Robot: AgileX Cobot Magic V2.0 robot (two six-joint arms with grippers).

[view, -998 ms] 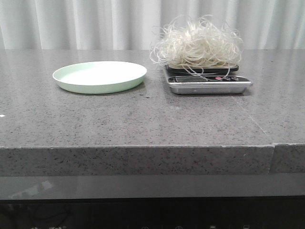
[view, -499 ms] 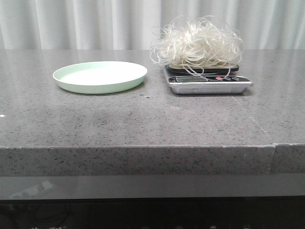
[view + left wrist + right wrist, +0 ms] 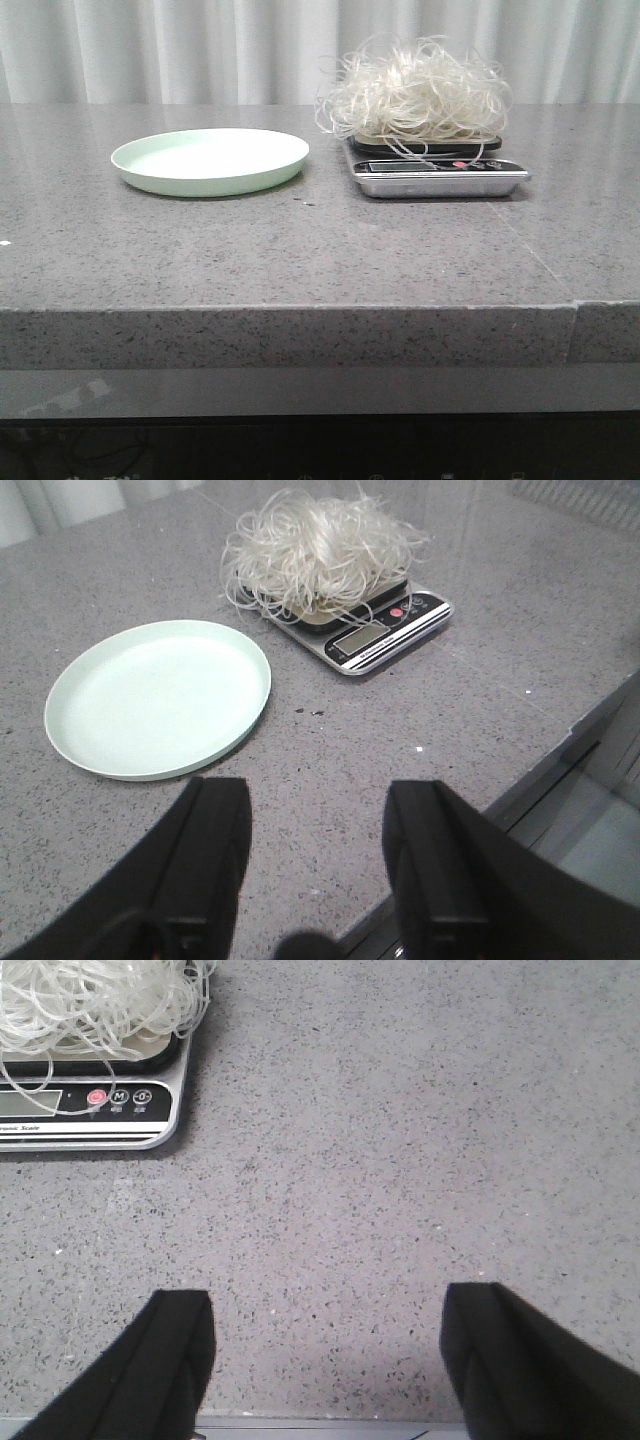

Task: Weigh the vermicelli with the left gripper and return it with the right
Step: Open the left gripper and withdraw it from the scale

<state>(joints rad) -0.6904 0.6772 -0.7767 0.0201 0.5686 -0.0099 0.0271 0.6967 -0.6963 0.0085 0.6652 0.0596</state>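
Observation:
The vermicelli (image 3: 415, 90), a fluffy whitish mass of thin strands, sits on a small kitchen scale (image 3: 437, 176) at the back right of the counter. It also shows in the left wrist view (image 3: 318, 550) and in the right wrist view (image 3: 95, 1005). The pale green plate (image 3: 210, 160) lies empty to the scale's left, and shows in the left wrist view (image 3: 160, 695). My left gripper (image 3: 318, 815) is open and empty, near the counter's front edge. My right gripper (image 3: 330, 1325) is open and empty, over bare counter to the right of the scale (image 3: 95, 1105). Neither gripper shows in the front view.
The grey speckled counter (image 3: 320, 250) has a front edge and a seam at the right (image 3: 575, 305). A white curtain (image 3: 200, 50) hangs behind. A few dark crumbs (image 3: 308, 712) lie between plate and scale.
A faint shadow on the counter in front of the plate has faded. The plate, scale and vermicelli have not moved.

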